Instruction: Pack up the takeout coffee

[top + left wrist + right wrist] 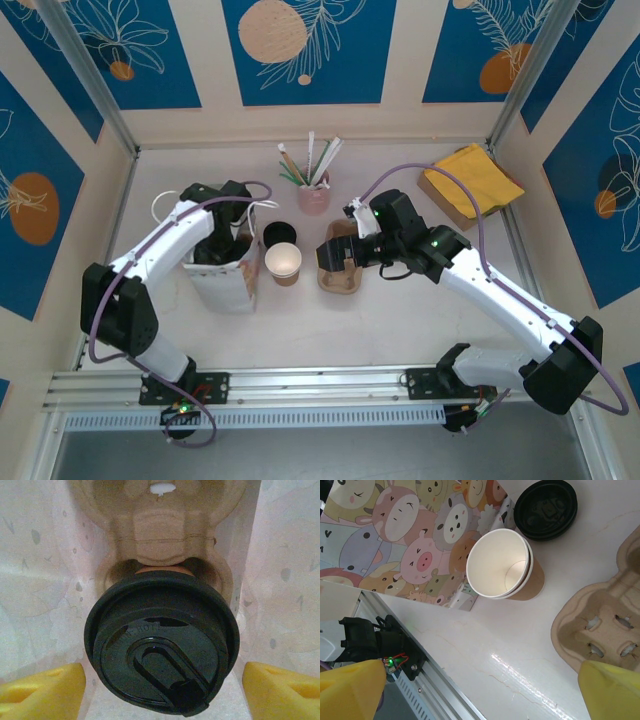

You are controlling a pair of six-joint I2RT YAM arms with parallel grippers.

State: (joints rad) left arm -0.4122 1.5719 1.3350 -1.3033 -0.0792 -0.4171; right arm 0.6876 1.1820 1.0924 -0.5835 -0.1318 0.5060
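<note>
Lidded takeout coffee [162, 650] seated inside paper bag [225, 282]; both sets of jaws spread, nothing held.
Top external: left arm [165, 235] reaches down through the bag's open mouth, its fingers hidden by the bag walls. The right gripper [336, 250] hovers at the spare pulp carrier [340, 278], jaws apart. An open cup [283, 262] and a loose black lid [280, 235] stand between bag and carrier, probably extras left out of the pack. Left wrist: the left gripper [160, 692] has a yellow finger on each side of the coffee's lid, neither touching it. The cup sits in a pulp tray [160, 530] on the bag floor, judged there to keep it upright. Right wrist: yellow fingertips [350, 690] stand wide over bare table [485, 645], with the bag's cartoon side, open cup, lid and carrier in view beyond them.
</note>
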